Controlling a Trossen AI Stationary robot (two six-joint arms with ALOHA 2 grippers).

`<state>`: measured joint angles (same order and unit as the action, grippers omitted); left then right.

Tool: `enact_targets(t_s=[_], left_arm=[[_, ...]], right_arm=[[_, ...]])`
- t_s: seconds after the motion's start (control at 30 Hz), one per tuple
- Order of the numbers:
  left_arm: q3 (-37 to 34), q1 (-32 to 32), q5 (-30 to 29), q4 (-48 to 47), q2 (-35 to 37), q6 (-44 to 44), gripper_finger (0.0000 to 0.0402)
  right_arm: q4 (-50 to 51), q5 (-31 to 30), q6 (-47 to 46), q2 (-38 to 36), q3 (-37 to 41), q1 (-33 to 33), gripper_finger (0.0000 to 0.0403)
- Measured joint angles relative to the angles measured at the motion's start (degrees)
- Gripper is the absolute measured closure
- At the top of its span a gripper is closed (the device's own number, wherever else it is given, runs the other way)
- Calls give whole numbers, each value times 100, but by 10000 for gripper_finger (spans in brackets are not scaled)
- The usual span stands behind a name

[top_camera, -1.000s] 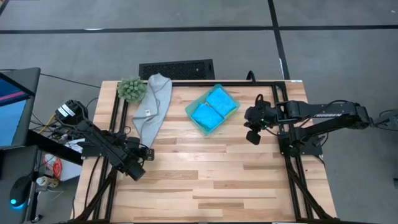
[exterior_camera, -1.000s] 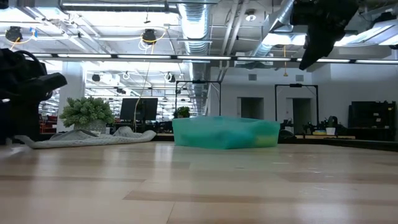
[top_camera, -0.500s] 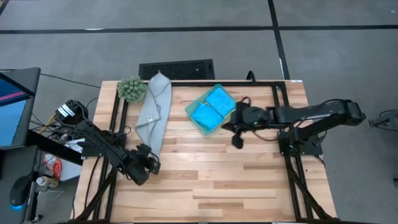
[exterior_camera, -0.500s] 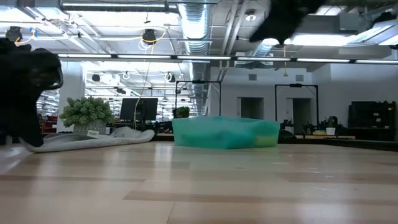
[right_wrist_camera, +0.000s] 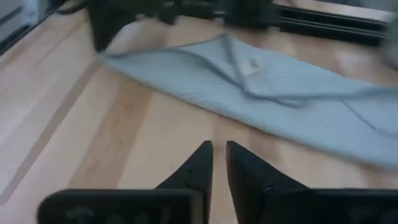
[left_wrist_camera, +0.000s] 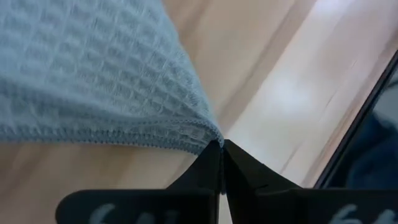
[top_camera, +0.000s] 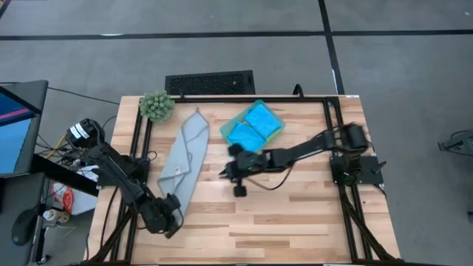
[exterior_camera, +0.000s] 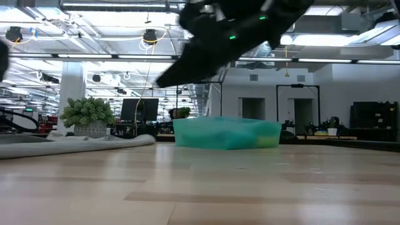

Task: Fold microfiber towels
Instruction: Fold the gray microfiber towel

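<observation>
— So where is the grey towel (top_camera: 183, 157)?

— Stretched in a long, rumpled strip on the left half of the table (top_camera: 295, 214), running from near the plant ball (top_camera: 156, 106) at the far edge down toward the near left. Its small tag (top_camera: 178, 171) faces up, partway along the strip.

— And the left gripper (top_camera: 172, 210)?

— At the towel's near end, by the table's left edge. Its fingers (left_wrist_camera: 208, 168) are pinched together on the hemmed corner of the cloth, which spreads away from the tips in the left wrist view.

— The right gripper (top_camera: 238, 174)?

— Its arm reaches across from the right side to the middle of the table, just right of the towel and near the tray (top_camera: 225, 131). It sits above the wood, not touching the cloth. The fingers (right_wrist_camera: 196, 165) stand a narrow slit apart with nothing between them.

— What about the blue towels (top_camera: 253, 127)?

— Two of them, folded, lie side by side in the teal tray toward the far edge, right of the grey towel.

— Anything else on the table?

— Only the plant ball at the far left corner, close to the towel's far tip but apart from it.
</observation>
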<state>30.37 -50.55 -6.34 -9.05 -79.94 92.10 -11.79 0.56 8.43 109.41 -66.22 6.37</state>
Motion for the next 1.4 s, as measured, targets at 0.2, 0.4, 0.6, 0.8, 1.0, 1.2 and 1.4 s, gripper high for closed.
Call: enact_targets(t_s=[0.2,0.4,0.6,0.8,1.0,1.2,1.4], left_arm=[[15,-516,806,-629,13,658,401],[28,-867,1364,-935,20,911,401],[24,-923,1119,-971,15,900,401],[15,-931,978,-948,15,893,401],[10,-931,909,-943,11,853,401],[2,-935,716,-943,9,869,401],[2,-935,620,-946,9,869,401]], right_arm=[[105,22,665,1404,-1674,-3,294],[1035,-202,1047,2641,-3603,-274,270],[1995,-245,118,3703,-5452,-685,249],[2840,-113,-537,4358,-6391,-848,233],[2985,91,-717,4447,-6406,-797,221],[2977,91,-992,4447,-6406,-776,219],[3103,91,-1060,4447,-6358,-802,255]])
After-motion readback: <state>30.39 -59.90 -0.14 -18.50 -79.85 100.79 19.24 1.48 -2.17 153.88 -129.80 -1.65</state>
